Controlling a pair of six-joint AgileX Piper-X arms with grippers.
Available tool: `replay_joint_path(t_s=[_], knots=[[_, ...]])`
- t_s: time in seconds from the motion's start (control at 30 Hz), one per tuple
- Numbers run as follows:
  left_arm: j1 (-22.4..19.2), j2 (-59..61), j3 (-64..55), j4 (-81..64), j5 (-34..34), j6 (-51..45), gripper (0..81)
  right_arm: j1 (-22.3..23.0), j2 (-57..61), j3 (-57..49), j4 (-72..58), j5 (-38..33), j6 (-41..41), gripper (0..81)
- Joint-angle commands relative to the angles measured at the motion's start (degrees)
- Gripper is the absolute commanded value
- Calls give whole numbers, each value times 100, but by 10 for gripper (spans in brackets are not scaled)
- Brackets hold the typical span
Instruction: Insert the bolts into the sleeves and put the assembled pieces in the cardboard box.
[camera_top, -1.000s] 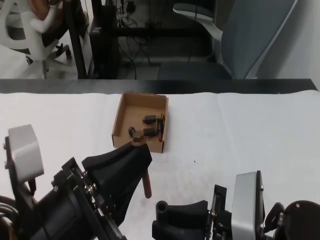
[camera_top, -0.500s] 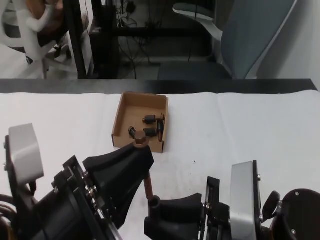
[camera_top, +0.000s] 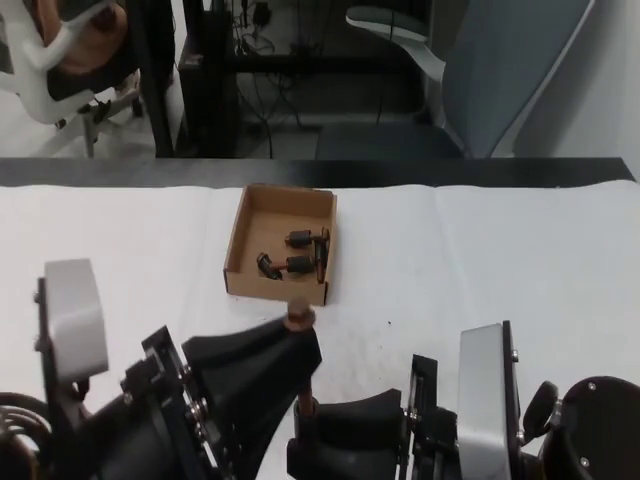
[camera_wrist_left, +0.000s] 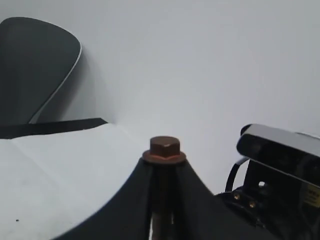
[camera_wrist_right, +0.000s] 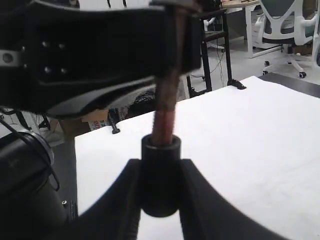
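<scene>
Bolt (camera_wrist_left: 164, 149) upright at the sleeve (camera_wrist_right: 160, 170) mouth.
Left jaws grip the bolt; right jaws grip the sleeve; cardboard box (camera_top: 234, 255) lies at 12 o'clock on the table (camera_top: 500, 240).

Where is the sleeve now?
The sleeve sits in the right gripper, low centre in the high view, nearer than the box; the left gripper holds the bolt at its mouth.

The bolt (camera_wrist_left: 164, 148) is dull coppery metal, the sleeve (camera_wrist_right: 160, 172) matt black.

White bench (camera_top: 520, 250), grey chair (camera_top: 510, 70) behind
</scene>
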Motion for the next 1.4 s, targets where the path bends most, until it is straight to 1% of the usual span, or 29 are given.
replay_joint_path(t_s=[0.0,0.1,0.13,0.17,0.23,0.27,0.3,0.33,0.47,0.53,0.67,0.7,0.77,0.8,0.83,0.87,0.97,1.07,1.13,1.2,1.3,1.37], knots=[[-22,-22,-3,228,268,-45,18,-30,-4,-71,-64,14,-11,6],[-22,-22,-3,585,728,-45,10,-29,-4,-71,-64,14,-31,6],[-22,-22,-3,675,890,-45,24,-29,-4,-71,-64,14,-29,6],[-22,-22,-3,775,1077,11,87,-29,-4,-71,-64,14,-29,6],[-22,-22,-3,985,1352,41,274,-29,-4,-92,-64,14,-30,6],[-22,-22,-3,1087,1403,24,424,-29,-4,-115,-64,14,-30,6],[-22,-22,-3,1179,1391,-16,612,-29,-4,-139,-51,14,-30,6],[-22,-22,-3,1289,1314,-88,700,-29,-4,-184,-17,14,-30,6],[-10,-22,-3,1564,582,-172,700,-151,-4,-333,172,115,-30,6],[-10,-123,-23,1470,259,43,700,-312,-4,-422,459,385,-84,6],[-10,-608,-30,865,-330,348,700,-852,-4,-699,1362,641,-525,6],[-10,-757,-30,783,-541,419,588,-986,7,-810,1647,672,-636,6],[-10,-1105,-30,866,-943,499,251,-1315,58,-1032,2047,656,-856,6],[-10,-1325,-30,1020,-1128,558,18,-1534,148,-1217,2206,655,-881,6],[-10,-1445,-30,1233,-1230,606,8,-1670,242,-1354,2309,631,-880,6],[-10,-1555,-30,1545,-1376,604,18,-1823,397,-1543,2407,572,-868,6],[-10,-1665,-17,2680,-1462,591,18,-2143,1108,-2233,2711,232,-1006,6],[-10,-1651,-17,3780,-1462,381,18,-2233,1984,-3207,3146,70,-1275,6],[-10,-1651,-17,4158,-1462,343,18,-2231,2558,-3887,3649,123,-1487,6],[-10,-1651,-17,4261,-1525,343,18,-2231,3214,-4611,4205,262,-1516,6],[-10,-1706,-17,4140,-1966,343,18,-2243,4053,-5749,5110,814,-1562,6],[-10,-1777,-17,3926,-2078,343,18,-2285,4566,-6285,5383,1138,-1780,6]])
